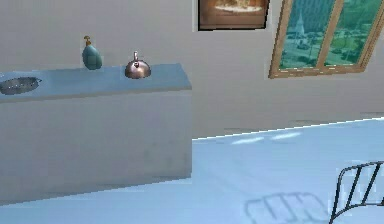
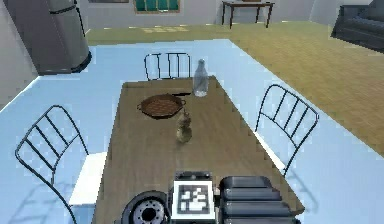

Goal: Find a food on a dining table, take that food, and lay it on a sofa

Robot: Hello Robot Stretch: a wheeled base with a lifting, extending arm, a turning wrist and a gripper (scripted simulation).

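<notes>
A long wooden dining table (image 2: 140,160) runs up the middle of the arm side view. On its far half lie a brown, round, shallow thing (image 2: 162,105) and a clear bottle (image 2: 201,79). A small grey-brown blob (image 2: 185,128) stands nearer the middle. I cannot tell which of these is food. A dark sofa (image 2: 362,22) sits at the top right corner. At the bottom edge the gripper's dark body (image 2: 148,210) shows beside a white marked square (image 2: 195,197), low over the table's near end. Its far end is not clear, so I cannot tell whether it holds anything.
Wire chairs stand at the table's far end (image 2: 167,66), its right side (image 2: 285,120) and its left side (image 2: 50,150). A grey fridge (image 2: 60,35) is at the top left. In the forward view, a counter (image 1: 100,120) carries a kettle (image 1: 138,68), a teal bottle (image 1: 91,54) and a round grey thing.
</notes>
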